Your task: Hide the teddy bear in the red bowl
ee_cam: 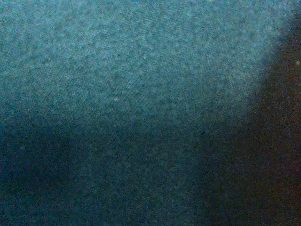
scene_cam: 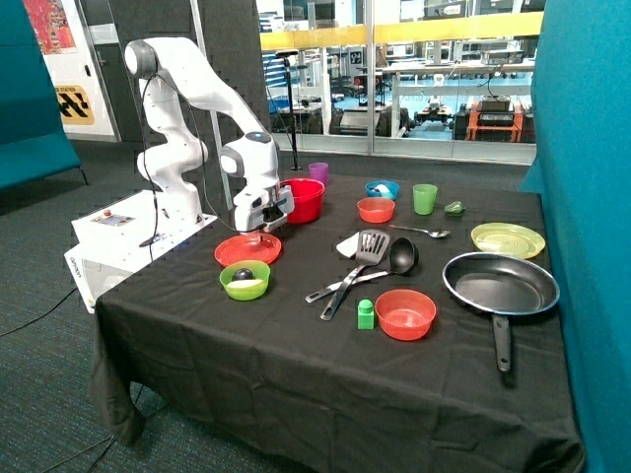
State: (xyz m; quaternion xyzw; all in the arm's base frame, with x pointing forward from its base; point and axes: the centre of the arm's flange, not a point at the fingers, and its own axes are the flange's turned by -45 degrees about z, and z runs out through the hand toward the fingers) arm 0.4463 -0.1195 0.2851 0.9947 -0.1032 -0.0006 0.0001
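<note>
Black cloth [scene_cam: 246, 394] covers the table & hangs down the near edge. Nearest on it: small green block [scene_cam: 366, 313] just beside an orange-red bowl [scene_cam: 405, 313], and a black frying pan [scene_cam: 501, 286] w/ handle pointing to the near edge.

Red bowl [scene_cam: 304, 198]: deep, bright red, steep sides, at the far side of the table, partly behind the gripper [scene_cam: 254, 234]. Inside not visible. Teddy bear not seen in either view.

Gripper hangs low over a flat red plate [scene_cam: 247, 249], just beside the red bowl; can't tell if fingers are apart or together. Wrist view is only a blurred teal-dark surface.

Room: dark carpet, teal partitions, glass wall behind.

Containers: green bowl [scene_cam: 245, 280] w/ a dark & a pale item inside; blue bowl [scene_cam: 383, 188] holds smth white; green cup [scene_cam: 425, 198], purple cup [scene_cam: 318, 172], yellow-green plate [scene_cam: 508, 238]. Spatula, ladle [scene_cam: 402, 256] & spoon lie mid-table.
</note>
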